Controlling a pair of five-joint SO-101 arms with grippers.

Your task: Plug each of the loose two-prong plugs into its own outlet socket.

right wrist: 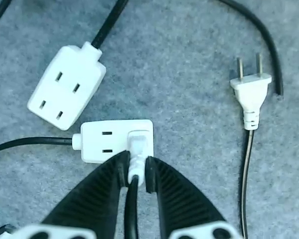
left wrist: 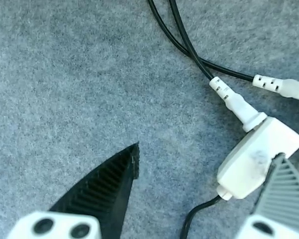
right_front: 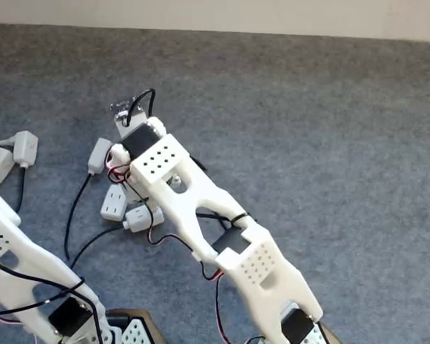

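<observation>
Two-prong plug [right wrist: 139, 142] was pinched by the right tool [right wrist: 136, 164] at a white outlet block [right wrist: 102, 142].

The right tool's fingers [right wrist: 104, 189] were pressed onto the plug, which sat in the block and looked pushed in. A loose plug [right wrist: 250, 92] lay on the grey bench [right wrist: 189, 59] near the block, not touching it. Its long side ran the same way as the tool, with its prongs pointing away from the wrist. A four-hole block [right wrist: 65, 94] lay on the other side with free holes. The right arm [right_front: 201, 208] seemed the nearer one. In the high view this bunch sat left of the middle, with lots of bare bench to the right. The left tool [left wrist: 209, 153] was spread open beside another small white block [left wrist: 254, 157].
</observation>
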